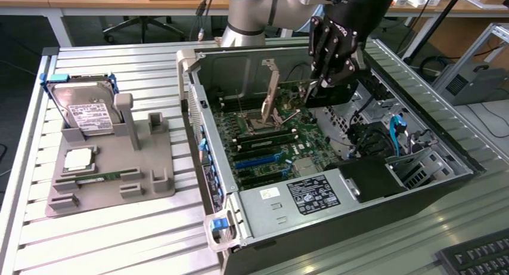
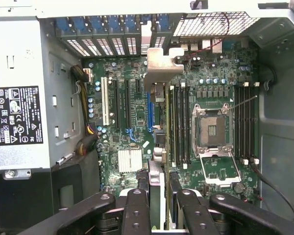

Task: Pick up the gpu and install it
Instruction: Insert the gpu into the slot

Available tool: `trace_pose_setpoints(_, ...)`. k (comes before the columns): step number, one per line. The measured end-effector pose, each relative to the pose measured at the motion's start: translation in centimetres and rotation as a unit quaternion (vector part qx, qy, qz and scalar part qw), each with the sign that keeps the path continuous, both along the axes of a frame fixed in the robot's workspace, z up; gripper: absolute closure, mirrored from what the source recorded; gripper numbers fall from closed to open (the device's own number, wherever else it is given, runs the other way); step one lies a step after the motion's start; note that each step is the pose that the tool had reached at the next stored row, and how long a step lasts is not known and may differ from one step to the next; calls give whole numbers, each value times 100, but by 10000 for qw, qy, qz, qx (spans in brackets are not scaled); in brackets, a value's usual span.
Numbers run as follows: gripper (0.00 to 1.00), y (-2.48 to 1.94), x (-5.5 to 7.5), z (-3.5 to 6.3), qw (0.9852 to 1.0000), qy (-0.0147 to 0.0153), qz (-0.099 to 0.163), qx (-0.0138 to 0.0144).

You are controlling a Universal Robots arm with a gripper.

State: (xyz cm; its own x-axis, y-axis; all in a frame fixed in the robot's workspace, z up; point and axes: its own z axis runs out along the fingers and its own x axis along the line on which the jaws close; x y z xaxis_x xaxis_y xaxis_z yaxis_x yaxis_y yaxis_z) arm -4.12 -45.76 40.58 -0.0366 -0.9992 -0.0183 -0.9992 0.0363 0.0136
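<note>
My gripper (image 1: 325,83) hangs inside the open computer case (image 1: 199,108), shut on the gpu (image 1: 328,96). The gpu is a thin dark card held on edge above the motherboard (image 1: 270,144). In the wrist view the gpu (image 2: 157,186) runs edge-on out from between my black fingers (image 2: 137,208) to its silver bracket (image 2: 161,66), which sits near the case's rear slot openings. The card lies over a blue expansion slot (image 2: 149,115), between the white slot and the memory slots. I cannot tell whether its lower edge touches the slot.
The power supply (image 1: 310,194) with its label fills the case's near end. The CPU socket (image 2: 213,129) lies open beside the memory slots. At the exterior view's left a grey fixture (image 1: 111,179) holds a hard drive (image 1: 87,114), a processor and a memory stick. A keyboard (image 1: 477,260) lies at the lower right.
</note>
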Motion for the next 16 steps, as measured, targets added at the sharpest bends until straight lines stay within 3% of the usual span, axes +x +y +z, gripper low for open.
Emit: trace_pose_setpoints(16, 73, -29, -1, -2, 10000, 0, 0, 0)
